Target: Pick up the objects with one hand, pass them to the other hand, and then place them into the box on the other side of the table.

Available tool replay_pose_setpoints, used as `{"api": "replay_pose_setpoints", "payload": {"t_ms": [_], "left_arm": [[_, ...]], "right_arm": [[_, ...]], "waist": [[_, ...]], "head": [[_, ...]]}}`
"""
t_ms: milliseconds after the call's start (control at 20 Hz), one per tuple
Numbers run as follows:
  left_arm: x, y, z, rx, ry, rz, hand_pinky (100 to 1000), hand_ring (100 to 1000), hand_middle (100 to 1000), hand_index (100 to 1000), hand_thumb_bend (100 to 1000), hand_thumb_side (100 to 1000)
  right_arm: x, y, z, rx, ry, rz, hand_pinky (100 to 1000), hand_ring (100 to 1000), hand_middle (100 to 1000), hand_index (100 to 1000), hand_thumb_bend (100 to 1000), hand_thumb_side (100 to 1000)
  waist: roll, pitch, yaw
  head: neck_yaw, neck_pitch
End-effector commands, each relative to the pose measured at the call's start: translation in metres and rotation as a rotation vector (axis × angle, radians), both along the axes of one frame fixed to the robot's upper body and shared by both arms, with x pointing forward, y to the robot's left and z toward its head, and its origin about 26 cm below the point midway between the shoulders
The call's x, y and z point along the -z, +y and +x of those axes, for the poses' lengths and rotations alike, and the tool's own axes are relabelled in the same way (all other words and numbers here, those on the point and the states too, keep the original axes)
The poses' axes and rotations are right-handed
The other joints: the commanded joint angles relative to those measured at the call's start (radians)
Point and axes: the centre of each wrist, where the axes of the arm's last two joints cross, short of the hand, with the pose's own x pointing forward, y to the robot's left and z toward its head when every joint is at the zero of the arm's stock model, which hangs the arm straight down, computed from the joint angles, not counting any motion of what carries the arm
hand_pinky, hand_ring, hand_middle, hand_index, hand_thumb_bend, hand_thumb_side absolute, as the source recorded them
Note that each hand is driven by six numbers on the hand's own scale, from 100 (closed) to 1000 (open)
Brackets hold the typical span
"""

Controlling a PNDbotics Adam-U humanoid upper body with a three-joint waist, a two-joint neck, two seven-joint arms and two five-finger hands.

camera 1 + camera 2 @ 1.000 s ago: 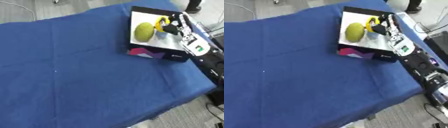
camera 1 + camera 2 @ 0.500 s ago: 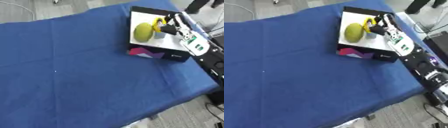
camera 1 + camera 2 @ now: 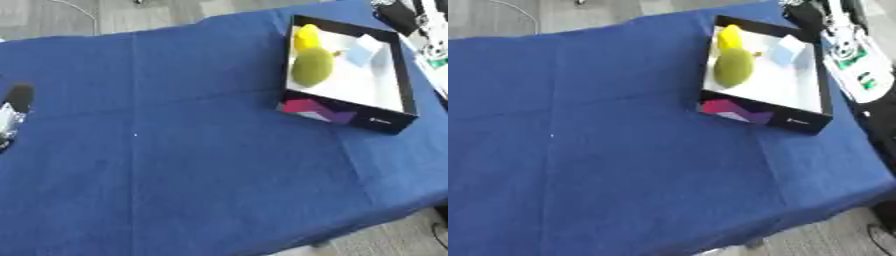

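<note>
On the far right side of the counter, which has a blue cloth over it, sits the box, black on the outside and white on the inside. Three things lie inside it: a yellow thing at the back, a round green thing touching it just in front, and a small pale blue block a little to their right. They look like they are in the box because that is where the task says they should go, so this part seems done. The blue cloth has nothing else on it that I can see. The right arm shows past the far right edge of the box, black and white, but I cannot tell how its hand is. At the left edge, a dark, rounded part of the left arm pokes in, and I cannot tell that hand's state either.
</note>
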Motion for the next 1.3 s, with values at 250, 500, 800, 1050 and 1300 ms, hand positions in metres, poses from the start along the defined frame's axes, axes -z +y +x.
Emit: {"api": "replay_pose_setpoints", "payload": {"t_ms": [250, 500, 800, 1050, 1300], "left_arm": [[-0.007, 0.003, -0.002, -0.013, -0.03, -0.005, 681, 547, 545, 669, 545, 530], [-0.008, 0.004, -0.003, -0.021, -0.038, -0.013, 679, 545, 543, 674, 543, 526], [-0.01, 0.003, -0.004, -0.02, -0.046, -0.062, 675, 544, 544, 677, 510, 528], [-0.014, 0.003, -0.006, -0.019, -0.067, -0.11, 677, 550, 549, 682, 491, 527], [-0.016, 0.001, -0.009, -0.005, -0.08, -0.148, 679, 555, 555, 689, 478, 533]], "right_arm": [[-0.036, 0.013, -0.031, -0.042, -0.108, -0.09, 632, 993, 862, 1000, 100, 657], [-0.036, 0.036, -0.046, -0.041, -0.117, -0.07, 634, 979, 843, 1000, 100, 570], [-0.029, 0.079, -0.062, -0.158, -0.299, 0.001, 628, 956, 809, 1000, 100, 382], [-0.008, 0.106, -0.063, -0.23, -0.405, 0.092, 639, 949, 803, 1000, 100, 306], [0.023, 0.128, -0.063, -0.233, -0.413, 0.207, 598, 954, 772, 1000, 100, 426]], "waist": [[-0.012, -0.021, -0.015], [-0.008, -0.018, -0.018], [0.0, -0.017, -0.027], [0.002, -0.026, -0.042], [0.006, -0.024, -0.059]], "head": [[0.057, -0.003], [0.061, -0.003], [0.106, -0.003], [0.153, -0.003], [0.193, -0.003]]}}
